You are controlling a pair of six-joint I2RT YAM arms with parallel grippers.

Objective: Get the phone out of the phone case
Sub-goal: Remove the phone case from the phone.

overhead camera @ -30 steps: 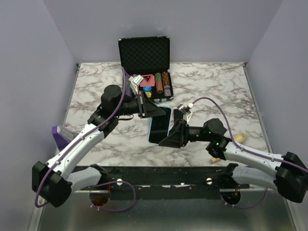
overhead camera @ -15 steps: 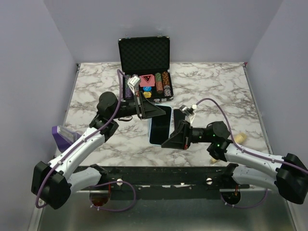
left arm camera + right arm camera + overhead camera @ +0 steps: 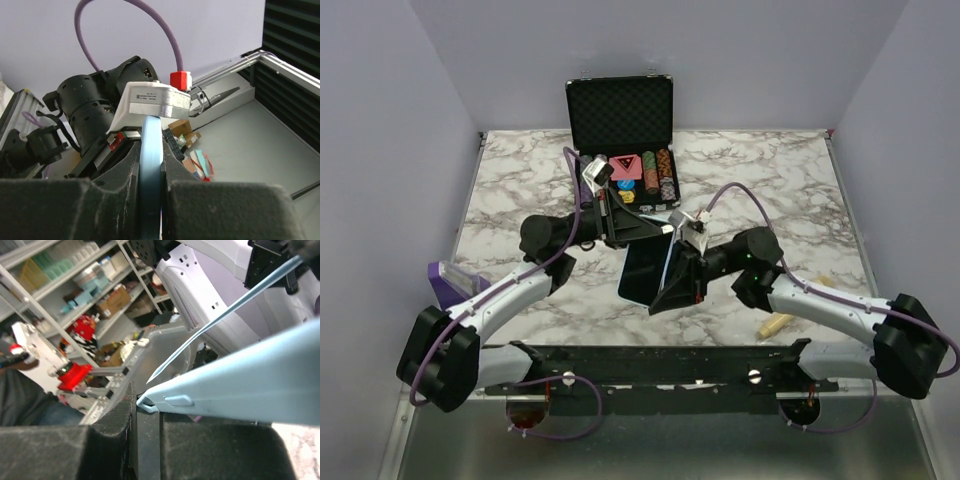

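One phone point(image 3: 642, 270) sat in one pale-blue case point(image 3: 150, 170), tilted over the table point(image 3: 770, 190) just in front of one open black box point(image 3: 620, 115). Two grippers held it. The left gripper point(image 3: 642, 228) was clamped on the case's far edge and the right gripper point(image 3: 672, 285) on its near right edge. The box held several chip stacks point(image 3: 655, 172). One tan stick point(image 3: 775, 323) lay by the right arm. Print on the white mount point(image 3: 150, 102) was too small to read.

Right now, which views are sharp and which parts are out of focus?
Top view: evenly lit and sharp on the phone. Left wrist view: the fingers are dark and blurred. Right wrist view: the case edge is soft, the shelves behind sharper.
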